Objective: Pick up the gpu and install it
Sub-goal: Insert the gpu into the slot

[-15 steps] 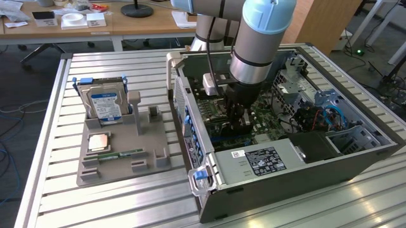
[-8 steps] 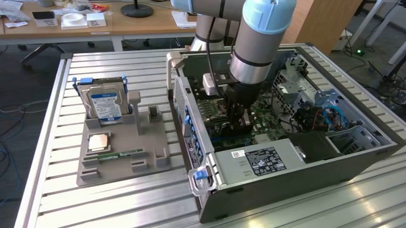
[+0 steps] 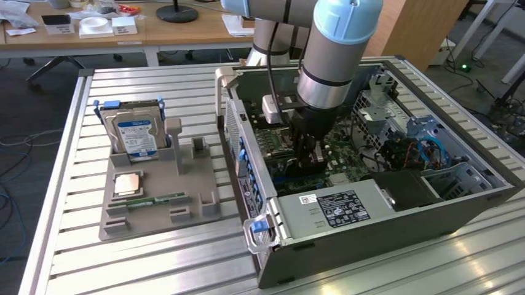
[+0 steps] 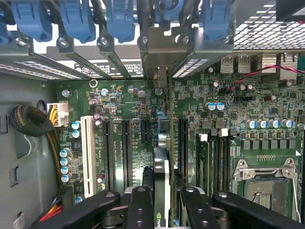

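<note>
The desk [image 3: 123,258] carries an open computer case [image 3: 459,203] and, at the exterior view's left, a grey holder tray [image 3: 156,212] with a hard drive [image 3: 135,136] standing in it. The arm reaches down into the case. The hand [image 4: 162,191] is closed partway on the gpu [image 4: 161,167], held edge-on above the motherboard [image 4: 228,119] expansion slots, its silver bracket toward the rear panel.
</note>
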Tool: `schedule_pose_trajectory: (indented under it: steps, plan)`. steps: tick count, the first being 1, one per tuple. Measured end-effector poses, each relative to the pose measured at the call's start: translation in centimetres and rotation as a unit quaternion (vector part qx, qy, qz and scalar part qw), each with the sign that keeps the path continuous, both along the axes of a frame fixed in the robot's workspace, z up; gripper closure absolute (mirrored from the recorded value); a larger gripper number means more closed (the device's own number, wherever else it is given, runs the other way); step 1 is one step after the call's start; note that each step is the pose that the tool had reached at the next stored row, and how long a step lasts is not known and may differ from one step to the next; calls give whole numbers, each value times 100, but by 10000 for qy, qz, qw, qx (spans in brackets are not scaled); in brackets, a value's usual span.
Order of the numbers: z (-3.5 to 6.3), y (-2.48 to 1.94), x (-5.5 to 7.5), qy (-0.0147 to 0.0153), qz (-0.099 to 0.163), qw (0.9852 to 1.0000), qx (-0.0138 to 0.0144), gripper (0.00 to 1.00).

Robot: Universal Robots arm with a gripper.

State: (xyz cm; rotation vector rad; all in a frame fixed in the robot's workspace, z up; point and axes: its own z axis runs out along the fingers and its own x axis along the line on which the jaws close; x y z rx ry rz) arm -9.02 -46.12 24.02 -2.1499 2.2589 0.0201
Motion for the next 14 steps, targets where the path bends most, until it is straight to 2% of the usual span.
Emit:
schedule_pose_trajectory:
  steps: [14]
  plan:
    - [-5,0,0,0,0,10000,0,73]
